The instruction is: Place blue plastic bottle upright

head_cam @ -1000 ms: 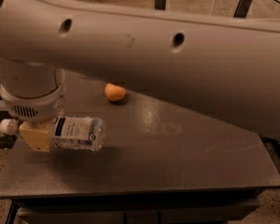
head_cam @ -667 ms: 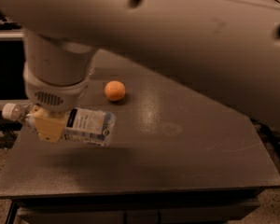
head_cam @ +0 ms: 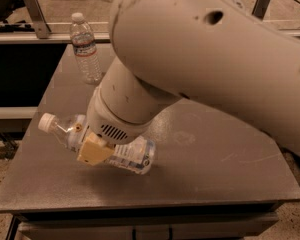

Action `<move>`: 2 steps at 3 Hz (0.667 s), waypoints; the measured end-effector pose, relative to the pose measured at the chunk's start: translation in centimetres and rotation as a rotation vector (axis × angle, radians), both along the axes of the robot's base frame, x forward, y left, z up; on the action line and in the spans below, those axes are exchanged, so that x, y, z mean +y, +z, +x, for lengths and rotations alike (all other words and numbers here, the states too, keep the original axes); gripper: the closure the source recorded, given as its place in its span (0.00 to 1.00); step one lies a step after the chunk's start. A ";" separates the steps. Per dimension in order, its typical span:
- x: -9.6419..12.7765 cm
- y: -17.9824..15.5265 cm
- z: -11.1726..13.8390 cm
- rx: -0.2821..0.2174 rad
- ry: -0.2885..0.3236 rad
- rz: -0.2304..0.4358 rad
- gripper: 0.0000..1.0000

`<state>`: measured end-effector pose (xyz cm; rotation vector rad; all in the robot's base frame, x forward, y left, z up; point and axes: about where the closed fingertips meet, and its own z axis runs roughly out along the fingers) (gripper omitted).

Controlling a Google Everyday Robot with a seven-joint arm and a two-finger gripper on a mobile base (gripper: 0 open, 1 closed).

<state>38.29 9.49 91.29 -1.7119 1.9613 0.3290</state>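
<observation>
The blue plastic bottle (head_cam: 132,156) is stout and clear with a white cap at its left end and a white printed label. It is held tilted, cap up and to the left, above the left part of the grey table (head_cam: 215,174). My gripper (head_cam: 92,151) is shut on the bottle's middle, with a tan finger pad (head_cam: 94,150) across its front. My large white arm (head_cam: 205,54) fills the upper right of the camera view and hides the table behind it.
A slimmer ribbed clear bottle (head_cam: 86,48) with a narrow label band stands upright at the table's far left corner. A metal rail (head_cam: 50,26) runs behind the table. The table's left edge is close to the held bottle's cap.
The arm has swung, tilting the bottle's cap end upward. The orange ball seen earlier is now hidden behind the arm. The ribbed bottle has come into view.
</observation>
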 end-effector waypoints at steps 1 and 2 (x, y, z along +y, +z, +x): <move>-2.0 -0.2 1.6 0.017 -0.026 0.058 1.00; -5.2 0.2 5.2 0.046 -0.032 0.173 1.00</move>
